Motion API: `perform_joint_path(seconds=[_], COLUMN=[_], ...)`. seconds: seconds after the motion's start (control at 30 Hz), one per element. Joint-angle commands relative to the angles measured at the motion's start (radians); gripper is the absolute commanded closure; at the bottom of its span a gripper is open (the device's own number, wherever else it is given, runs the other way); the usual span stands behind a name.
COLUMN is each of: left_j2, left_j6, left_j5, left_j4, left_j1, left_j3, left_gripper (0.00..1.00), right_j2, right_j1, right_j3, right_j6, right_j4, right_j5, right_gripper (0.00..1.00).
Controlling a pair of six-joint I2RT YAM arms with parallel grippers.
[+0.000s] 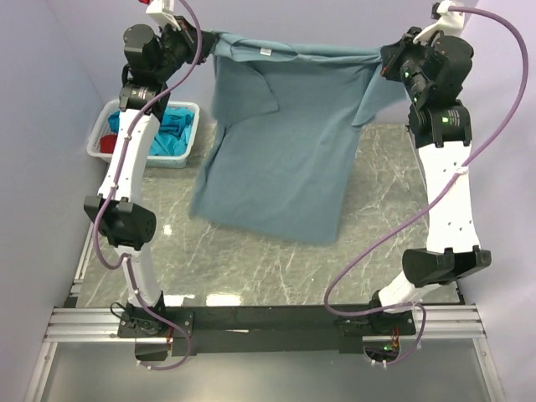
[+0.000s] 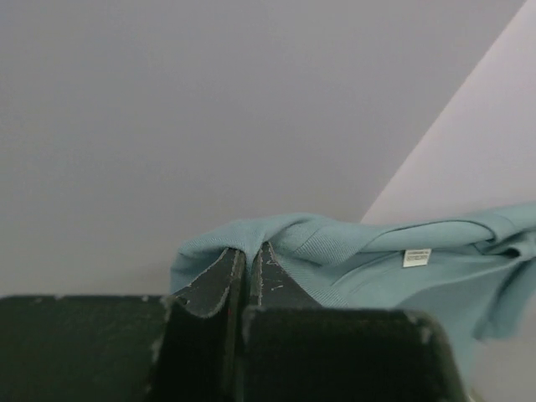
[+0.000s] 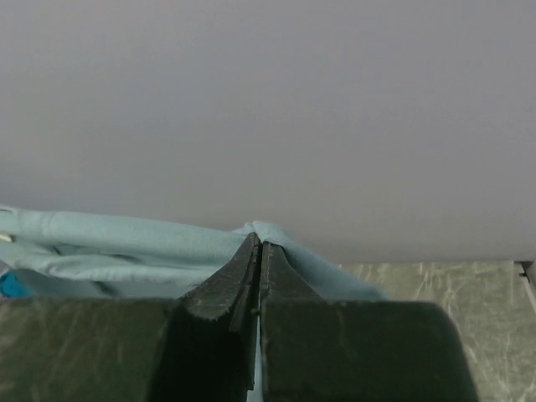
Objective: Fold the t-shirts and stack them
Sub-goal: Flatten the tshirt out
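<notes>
Left end effector (image 1: 203,40): jaws together, clamped on the far-left corner of the grey-blue t-shirt (image 1: 285,142).
Right end effector (image 1: 387,60): jaws together, clamped on the far-right corner of the same top edge.
Held edge: long axis left to right, nearly taut between both; neck label (image 1: 266,52) closer to the left.
T-shirt: hanging below both, over the worktop (image 1: 394,193); hem contact impossible to tell.
Nearer arm: neither, shared evenly.
Likely next: lowering flat.
</notes>
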Motion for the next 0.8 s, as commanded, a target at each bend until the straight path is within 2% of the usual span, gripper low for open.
perform_joint_path(seconds=[0.0,0.17,0.23,0.27,0.3,0.4,0.43,0.47,0.5,0.53,0.6,0.63,0.7,0.73,0.77], left_j2=[-0.079,-0.162,-0.235,-0.263,-0.324,-0.442,-0.473,-0.502,-0.553,-0.575,-0.607,-0.607,-0.586,-0.578,-0.573], left_j6=[-0.054,-0.017,0.017,0.037,0.052,0.092,0.091,0.092,0.089,0.089,0.068,0.051,0.025,-0.021,-0.058], left_j5=[0.168,0.211,0.243,0.252,0.252,0.287,0.335,0.343,0.332,0.242,0.142,0.099,0.074,0.062,0.048], left_j4=[0.251,0.262,0.242,0.230,0.216,0.139,0.141,0.148,0.173,0.168,0.165,0.158,0.084,0.063,0.052], left_j1=[0.013,0.013,0.013,0.013,0.013,0.010,0.004,-0.026,-0.047,-0.071,-0.158,-0.186,-0.238,-0.248,-0.254], left_j3=[0.120,0.039,-0.077,-0.127,-0.244,-0.438,-0.624,-0.720,-0.903,-0.984,-1.180,-1.230,-1.328,-1.354,-1.385], left_gripper=[0.99,0.99,0.99,0.99,0.99,0.99,0.99,0.99,0.99,0.99,0.99,0.98,0.73,0.62,0.41], right_j2=[-0.105,-0.204,-0.244,-0.289,-0.313,-0.433,-0.468,-0.540,-0.573,-0.603,-0.672,-0.703,-0.717,-0.728,-0.737], right_j1=[-0.023,-0.023,-0.023,-0.026,-0.026,-0.025,-0.025,-0.025,-0.025,-0.025,-0.026,-0.025,-0.025,-0.026,-0.025], right_j3=[0.115,-0.021,-0.095,-0.187,-0.241,-0.497,-0.572,-0.723,-0.799,-0.930,-1.045,-1.139,-1.197,-1.244,-1.275], right_j6=[-0.031,-0.034,-0.033,-0.033,-0.025,0.059,0.093,0.152,0.183,0.211,0.288,0.301,0.337,0.346,0.352], right_j4=[0.086,0.106,0.115,0.119,0.116,0.074,0.070,0.075,0.075,0.067,0.029,0.017,-0.067,-0.100,-0.130], right_j5=[-0.028,-0.020,-0.002,0.003,0.006,0.036,0.044,0.041,0.042,0.043,0.046,0.046,0.081,0.087,0.095], right_gripper=[1.00,1.00,1.00,1.00,1.00,1.00,0.98,0.97,0.96,0.96,0.96,0.95,0.92,0.79,0.75])
